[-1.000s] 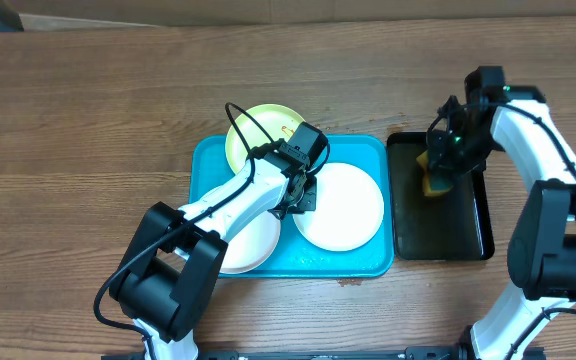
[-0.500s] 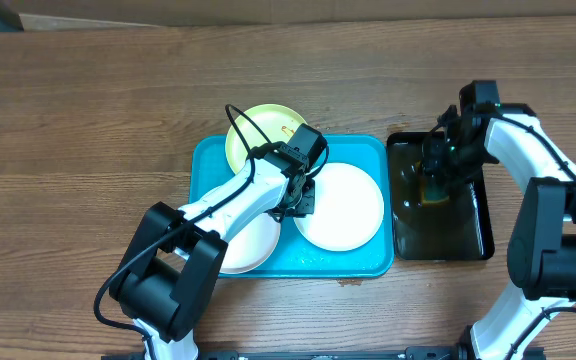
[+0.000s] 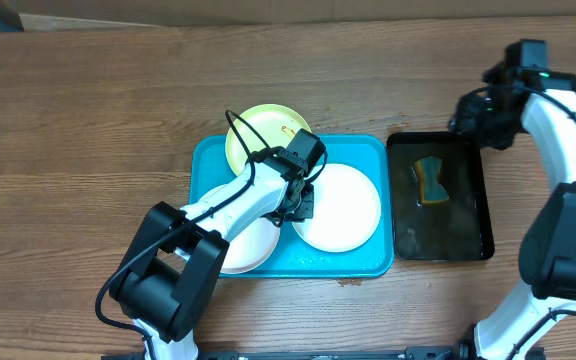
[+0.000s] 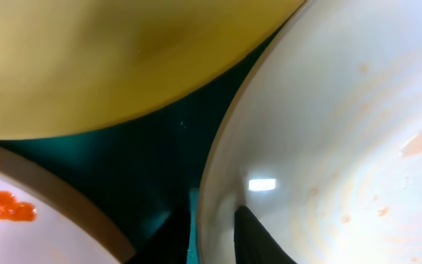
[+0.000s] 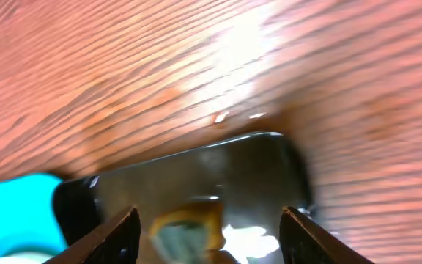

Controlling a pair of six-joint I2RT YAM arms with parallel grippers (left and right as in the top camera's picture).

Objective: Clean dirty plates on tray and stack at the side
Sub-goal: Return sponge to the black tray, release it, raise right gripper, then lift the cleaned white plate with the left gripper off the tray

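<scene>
Round white plate (image 3: 343, 210) sits at turquoise plastic tray's (image 3: 204, 160) 3 o'clock (left gripper (image 4: 211, 229) is closing on its rim); right gripper (image 5: 215, 233) spread.

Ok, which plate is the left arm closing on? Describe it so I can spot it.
Start at the turquoise tray mid-table. On its right half, next to the black tray, lies a white plate. Unlike the yellow-green plate at the tray's back edge and the other white plate at front left, it alone has the left gripper closing on its rim.
</scene>
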